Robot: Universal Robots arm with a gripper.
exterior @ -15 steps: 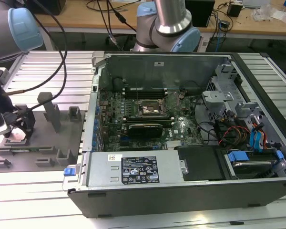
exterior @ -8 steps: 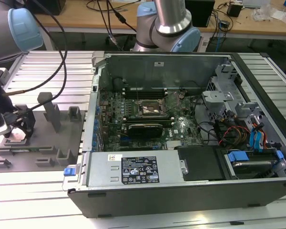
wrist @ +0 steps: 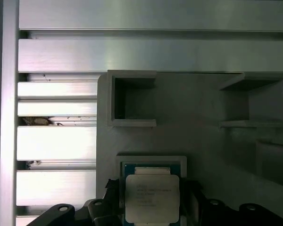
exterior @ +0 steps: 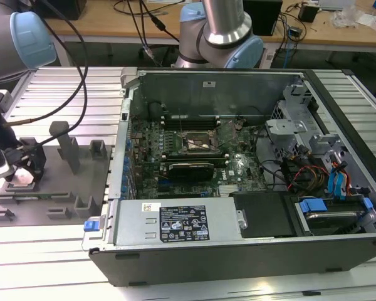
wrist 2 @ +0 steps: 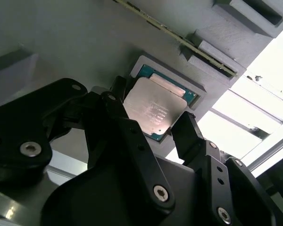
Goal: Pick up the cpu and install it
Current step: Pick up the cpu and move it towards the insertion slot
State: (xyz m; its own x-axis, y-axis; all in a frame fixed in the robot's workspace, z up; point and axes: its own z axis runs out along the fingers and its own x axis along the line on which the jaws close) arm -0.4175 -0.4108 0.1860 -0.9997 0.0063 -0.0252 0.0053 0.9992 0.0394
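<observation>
Tool (wrist 2: 152, 106) part open, fingers (wrist 2: 185, 132) astride opposite edges of cpu (wrist: 152, 197), cpu flat in recess of grey fixture (wrist: 203, 141) directly beneath tool, on ribbed bench (wrist: 56, 141).

The cpu (wrist 2: 153, 112) shows satiny metal, its grey fixture (wrist 2: 85, 42) matt plastic

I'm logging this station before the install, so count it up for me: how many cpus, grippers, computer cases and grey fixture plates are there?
cpu: 1
gripper: 1
computer case: 1
fixture plate: 1
Total: 4
</observation>
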